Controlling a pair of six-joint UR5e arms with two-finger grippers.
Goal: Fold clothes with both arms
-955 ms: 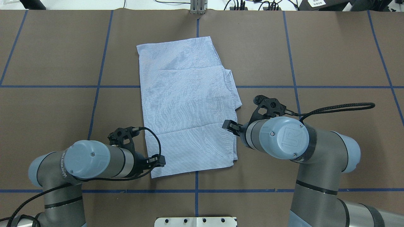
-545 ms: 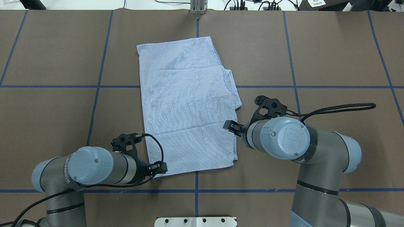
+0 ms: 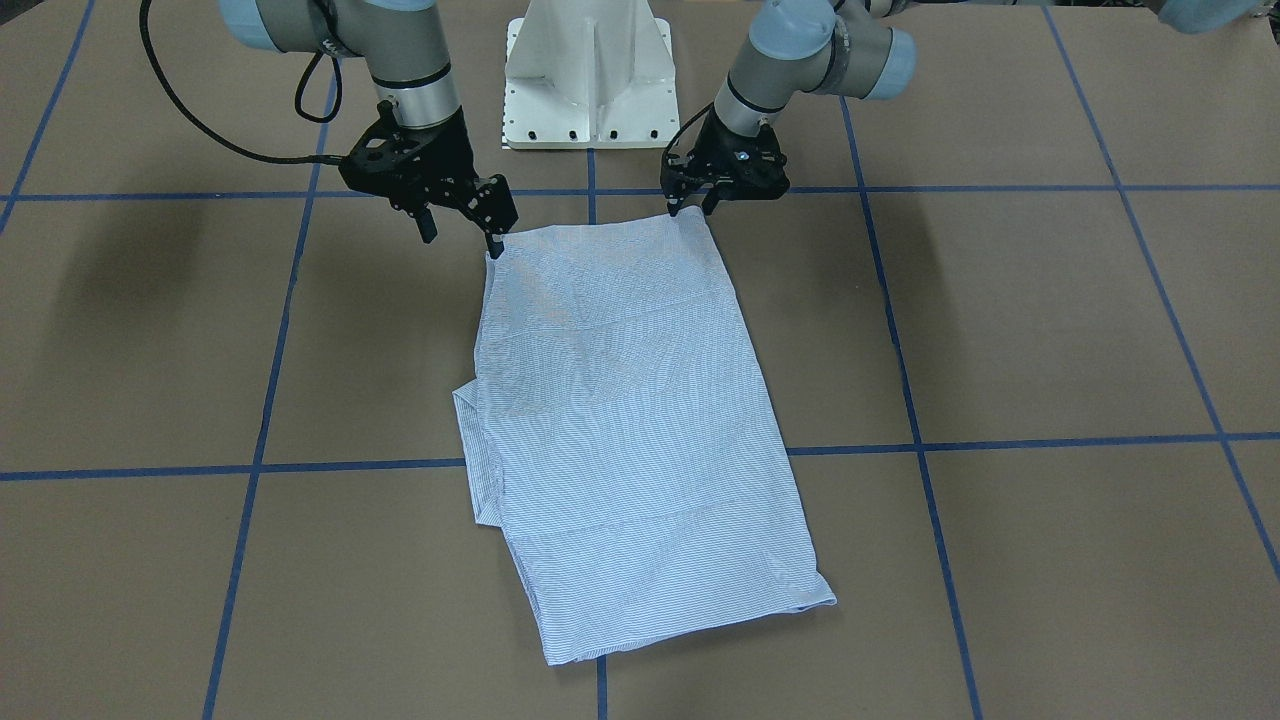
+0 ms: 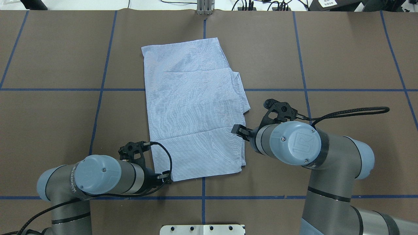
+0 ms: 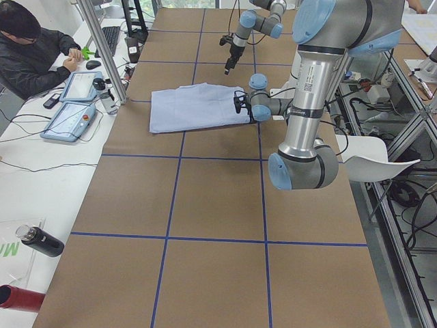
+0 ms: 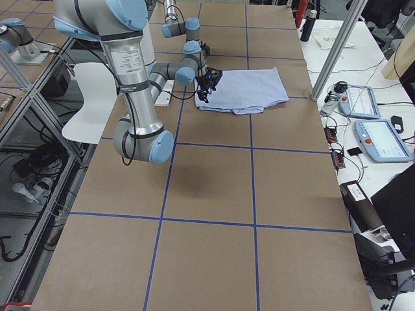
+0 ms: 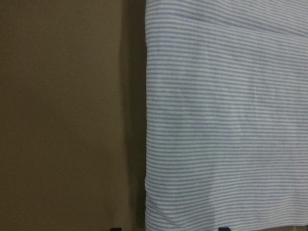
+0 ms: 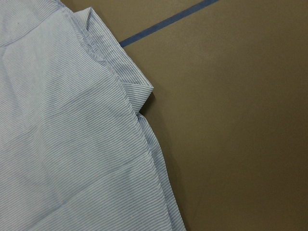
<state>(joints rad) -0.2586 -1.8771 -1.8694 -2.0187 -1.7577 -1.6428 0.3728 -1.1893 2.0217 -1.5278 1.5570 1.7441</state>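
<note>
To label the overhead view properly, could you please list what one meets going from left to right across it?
left arm → shirt → right arm

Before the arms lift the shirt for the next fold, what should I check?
1. shirt lying flat and folded: ok.
2. left tool open at its near corner: ok.
3. right tool open by the other near corner: ok.
4. Shirt gripped by either tool: not ok, both are open.
5. Right tool touching the shirt: cannot tell.
</note>
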